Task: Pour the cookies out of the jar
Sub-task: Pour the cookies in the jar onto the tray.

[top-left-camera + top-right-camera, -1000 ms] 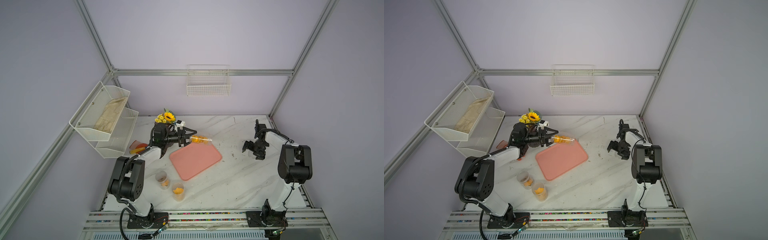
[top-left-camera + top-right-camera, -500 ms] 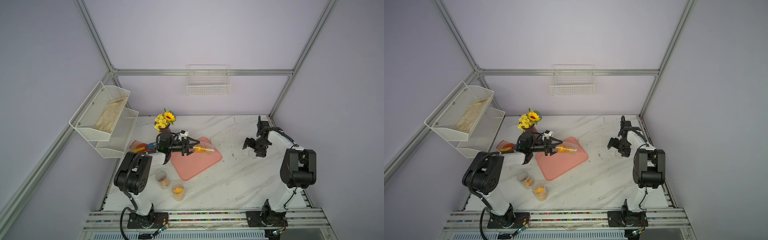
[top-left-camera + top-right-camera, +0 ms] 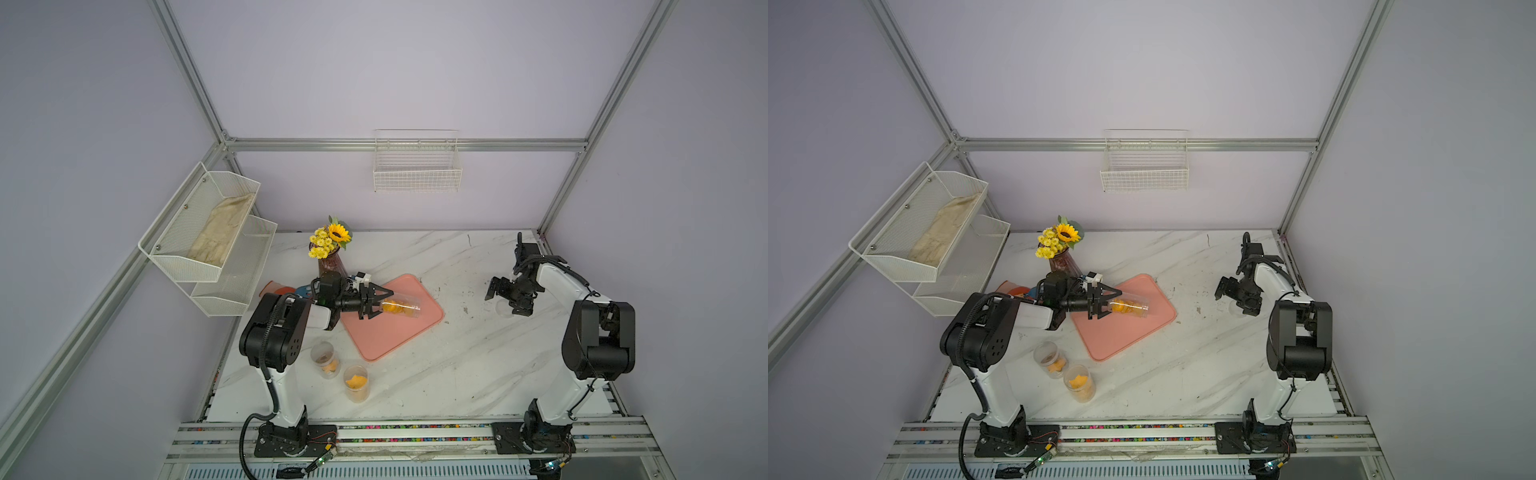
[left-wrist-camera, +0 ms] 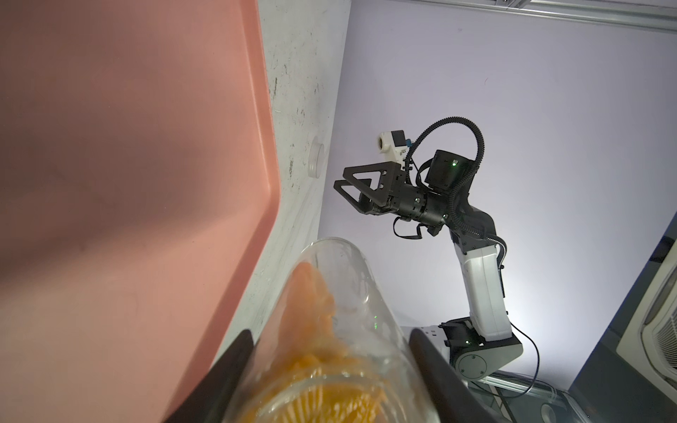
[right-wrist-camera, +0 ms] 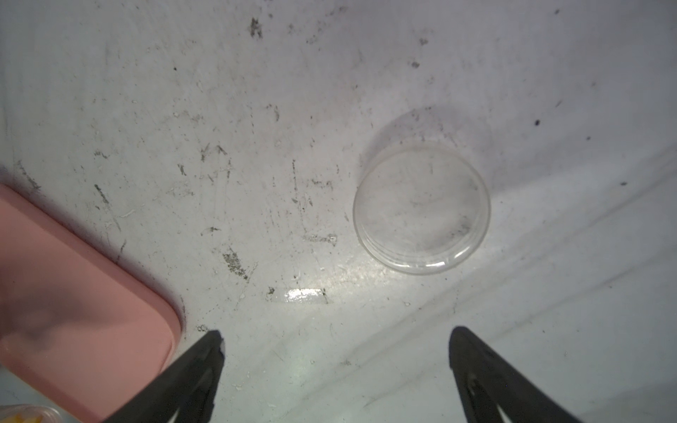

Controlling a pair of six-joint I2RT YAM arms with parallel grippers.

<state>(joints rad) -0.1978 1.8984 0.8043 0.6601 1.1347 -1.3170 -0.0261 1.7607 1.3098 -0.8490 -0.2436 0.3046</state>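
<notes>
Pouring step in hand, judged barely begun: left gripper (image 3: 379, 306) is clamped tight on the base end of the clear jar (image 3: 402, 308), which lies near horizontal over the pink tray (image 3: 390, 340), mouth pointing away from the arm. Cookies (image 3: 394, 308) are all inside, heaped mid-barrel; none on the tray. The next move probably calls for more wrist tilt, dropping the mouth below the base while keeping it over the tray. Left forearm reaches low and level across the table. Right gripper (image 3: 506, 300), jaws spread wide and empty, hangs above the loose clear lid (image 5: 421, 210), off the tray.
</notes>
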